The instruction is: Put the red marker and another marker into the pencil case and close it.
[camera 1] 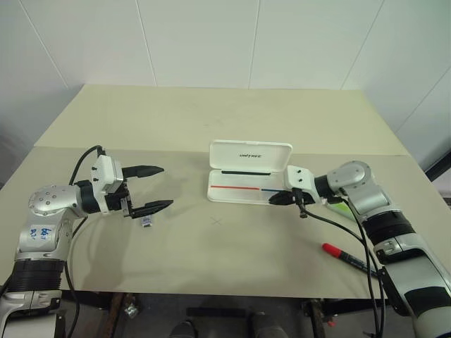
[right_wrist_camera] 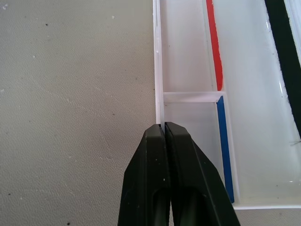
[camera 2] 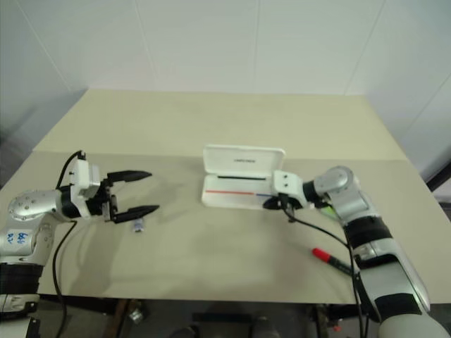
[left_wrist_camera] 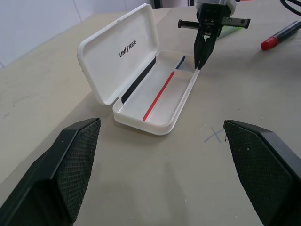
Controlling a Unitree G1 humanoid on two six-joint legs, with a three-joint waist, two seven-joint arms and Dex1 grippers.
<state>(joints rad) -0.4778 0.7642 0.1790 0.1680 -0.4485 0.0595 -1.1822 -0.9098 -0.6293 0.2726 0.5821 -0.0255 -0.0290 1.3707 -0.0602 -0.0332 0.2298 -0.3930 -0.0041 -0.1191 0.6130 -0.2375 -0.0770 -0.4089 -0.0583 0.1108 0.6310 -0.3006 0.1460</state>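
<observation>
The case (camera 1: 248,172) lies open mid-surface (camera 1: 211,120), lid up toward the far wall, with bare room on its left and in front. The right tool (right_wrist_camera: 163,126) is clenched on the tray's front rim near the right end. The left tool (camera 1: 156,188) hangs released, well apart to the left; the red marker (camera 1: 350,258) lies near the surface's front-right edge, and the green marker (camera 1: 340,208) peeks out behind the right arm.

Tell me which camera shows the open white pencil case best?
The left wrist view: the pencil case appears whole, lid up, lettering and red-and-blue stripe clear. Both head views show it small and farther off; the right wrist view catches just part of its tray.
</observation>
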